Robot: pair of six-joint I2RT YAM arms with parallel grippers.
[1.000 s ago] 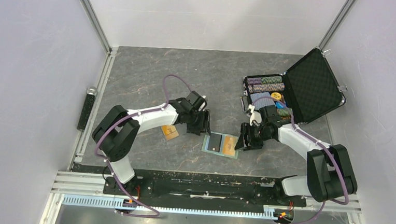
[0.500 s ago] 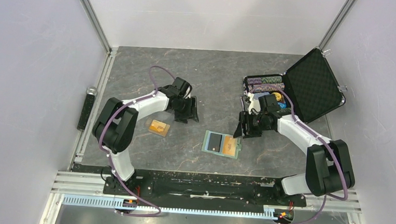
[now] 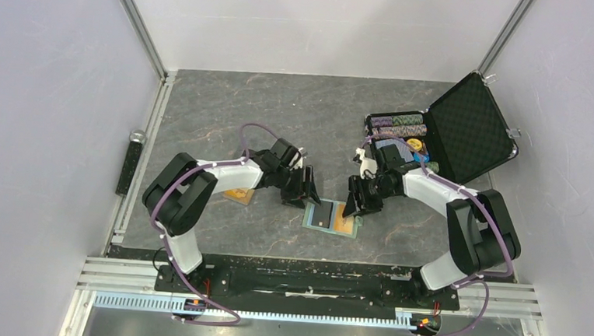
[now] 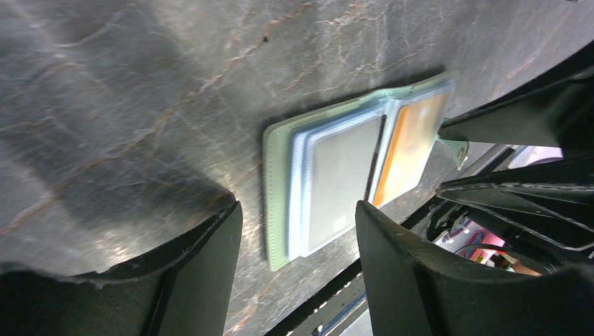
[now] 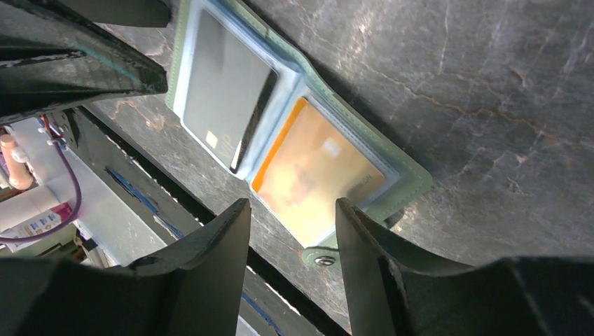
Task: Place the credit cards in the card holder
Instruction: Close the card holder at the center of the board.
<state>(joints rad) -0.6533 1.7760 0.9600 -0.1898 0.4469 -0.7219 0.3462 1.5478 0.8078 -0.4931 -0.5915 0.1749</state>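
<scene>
L end effector: released, jaws apart, nothing between. Poised low at L edge of card holder; contact w/ it not determinable.

R end effector: released, jaws apart, nothing between. Poised above far R corner of card holder; contact not determinable.

Card holder: pale green, lying open and flat on counter, between the two end effectors, near front edge. Light blue inner pockets facing up. Snap tab sticking out at R side.

Dark card: in L pocket of holder, behind clear window.

Orange card: in R pocket, just beside dark card, fold line between.

Loose orange card: flat on counter, L of holder, well apart from it, partly covered by L forearm in top view. Single card or stack: not determinable.

Black case: open, far R of counter, lid tilted back. Poker chips in rows along far side of tray; rest of contents partly hidden by R arm.
</scene>
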